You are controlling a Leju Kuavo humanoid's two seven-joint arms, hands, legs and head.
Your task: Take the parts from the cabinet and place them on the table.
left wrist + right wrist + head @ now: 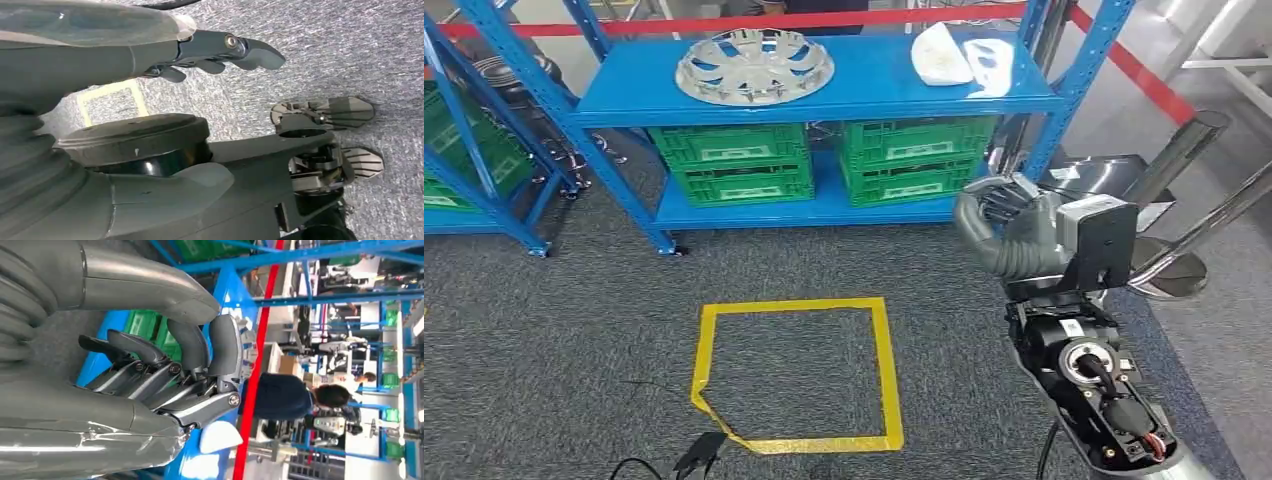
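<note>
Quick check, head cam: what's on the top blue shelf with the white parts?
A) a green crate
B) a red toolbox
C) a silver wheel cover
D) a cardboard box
C: a silver wheel cover lies flat on the top shelf, left of the white parts; the green crates sit on the shelf below.

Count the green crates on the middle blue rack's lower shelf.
4: two stacked on the left, upper on lower, and two stacked on the right, upper on lower. More may sit hidden behind them.
</note>
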